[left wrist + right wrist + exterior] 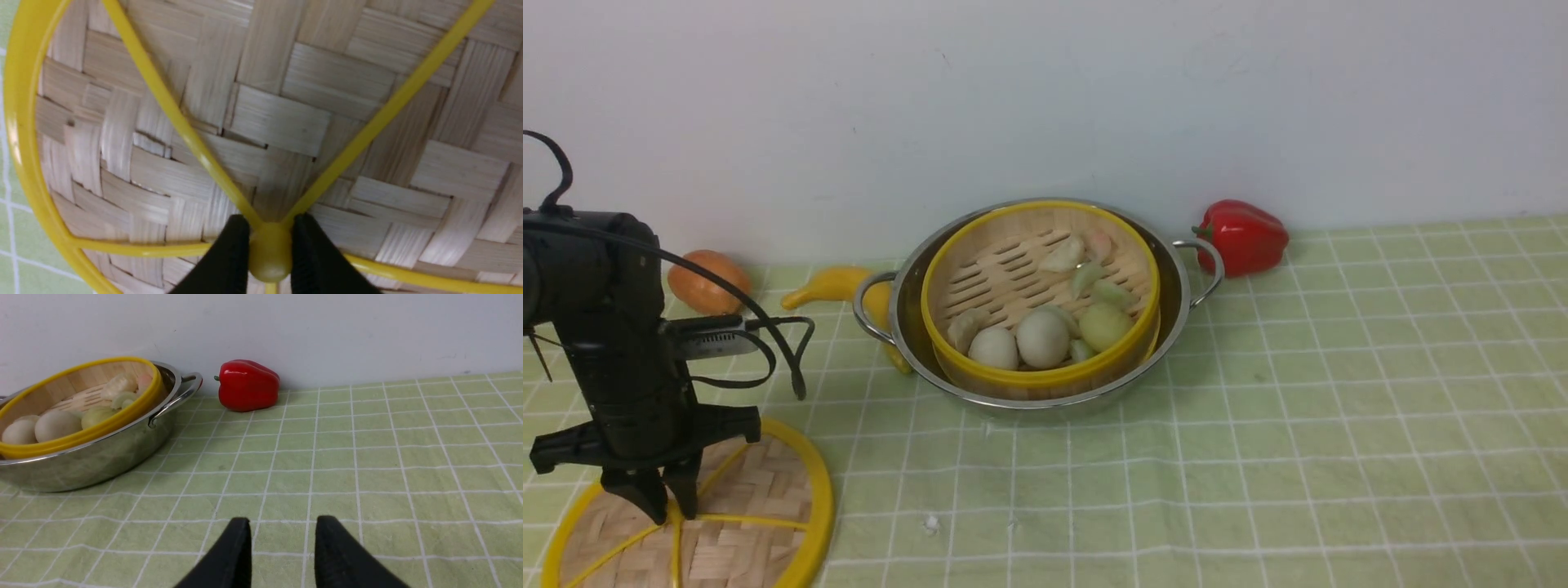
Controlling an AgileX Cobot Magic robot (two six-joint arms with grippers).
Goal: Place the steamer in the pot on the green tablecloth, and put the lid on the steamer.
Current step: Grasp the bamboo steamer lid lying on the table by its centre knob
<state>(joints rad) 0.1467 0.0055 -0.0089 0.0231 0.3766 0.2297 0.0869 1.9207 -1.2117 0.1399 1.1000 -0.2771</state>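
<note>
The steamer (980, 278), a bamboo basket with a yellow rim holding toy dumplings and eggs, sits inside the shiny pot (1176, 306) on the green tablecloth (1298, 408). The lid (756, 510), a flat woven disc with yellow spokes, lies on the cloth at the near left. My left gripper (670, 513) points down onto it. In the left wrist view its fingers (233, 249) press both sides of the lid's (265, 118) yellow hub (269, 257). My right gripper (282, 524) is open above bare cloth, right of the pot (102, 461) and steamer (81, 435).
A red pepper (1245, 235) lies against the back wall just right of the pot's handle. An orange round vegetable (707, 282) and a yellow curved one (837, 286) lie left of the pot, behind my left arm.
</note>
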